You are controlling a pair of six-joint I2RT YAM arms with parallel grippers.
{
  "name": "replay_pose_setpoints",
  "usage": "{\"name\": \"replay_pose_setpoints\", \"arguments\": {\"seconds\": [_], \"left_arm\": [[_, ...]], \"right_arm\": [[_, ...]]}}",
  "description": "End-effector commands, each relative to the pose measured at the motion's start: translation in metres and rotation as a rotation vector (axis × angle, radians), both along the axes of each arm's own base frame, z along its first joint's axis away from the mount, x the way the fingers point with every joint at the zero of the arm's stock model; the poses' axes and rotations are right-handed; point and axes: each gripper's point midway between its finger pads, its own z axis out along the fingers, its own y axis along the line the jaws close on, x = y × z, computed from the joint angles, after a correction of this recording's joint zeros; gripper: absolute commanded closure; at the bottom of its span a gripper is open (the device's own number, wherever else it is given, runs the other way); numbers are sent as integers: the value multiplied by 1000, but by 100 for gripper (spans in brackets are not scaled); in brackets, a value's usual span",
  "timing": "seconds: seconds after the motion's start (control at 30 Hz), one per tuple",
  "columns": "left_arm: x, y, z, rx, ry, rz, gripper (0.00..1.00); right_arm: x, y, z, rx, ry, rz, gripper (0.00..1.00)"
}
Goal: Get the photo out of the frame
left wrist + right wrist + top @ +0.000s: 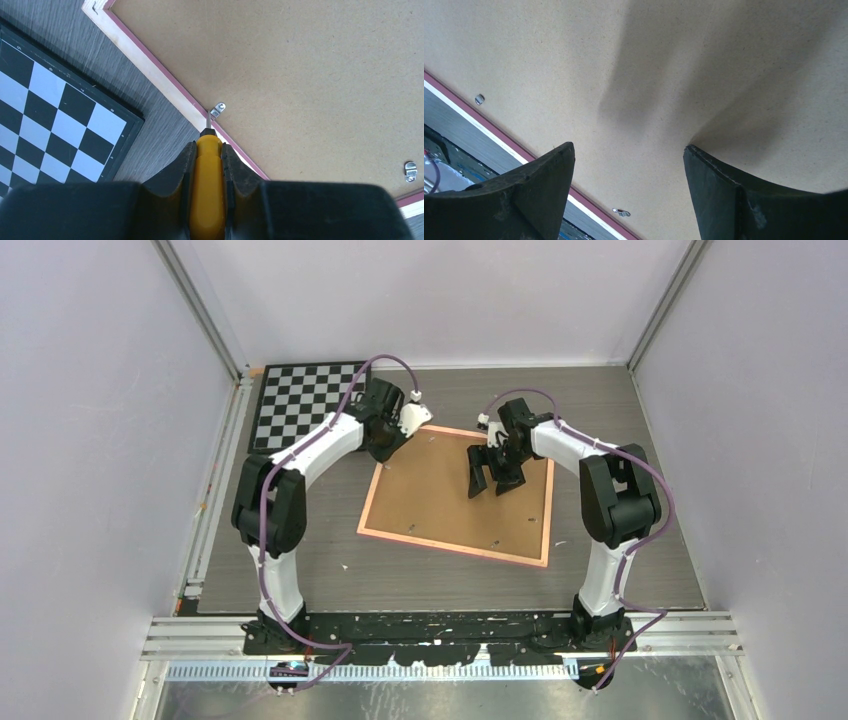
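Grey table (300, 580) carries the frame (440, 510) face down, brown back up; the photo is hidden beneath. Left gripper (207, 149) clamps a yellow screwdriver (207, 195), shaft pointing ahead, tip just beside a clip (218, 108) on the frame's left edge, which only its wrist view shows. Right gripper (628, 152) stands wide, holding nothing, over the back. Chessboard (305, 400) lies beyond.

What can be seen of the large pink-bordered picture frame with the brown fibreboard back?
The frame lies flat and face down on the grey table, turned slightly askew. A thin pink border with a pale wooden edge surrounds its brown fibreboard back, which small metal clips along the edges hold in. The metal tip of a yellow-handled screwdriver, held in the left gripper, reaches one clip. The open right gripper hovers over the back panel; whether it touches is unclear.
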Motion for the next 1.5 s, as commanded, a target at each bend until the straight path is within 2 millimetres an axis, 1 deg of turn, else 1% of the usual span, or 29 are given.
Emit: {"name": "replay_pose_setpoints", "arguments": {"seconds": [0.0, 0.13, 0.37, 0.67, 1.0, 1.47], "left_arm": [[-31, -1, -3, -4, 87, -28, 100], [-36, -3, -5, -9, 102, -34, 100], [-45, -11, -3, -59, 140, -33, 100], [-48, -19, -3, -92, 164, -25, 100], [-52, -23, 0, -117, 182, -23, 100], [-58, -34, -2, -174, 224, -19, 100]], "right_arm": [[8, -16, -29, -103, -11, -12, 15], [9, -16, -31, -106, -9, -15, 15], [9, -17, -33, -113, -8, -17, 15], [9, -16, -33, -118, -9, -13, 15], [9, -16, -33, -121, -11, -13, 15], [10, -17, -34, -126, -11, -15, 14]]}}
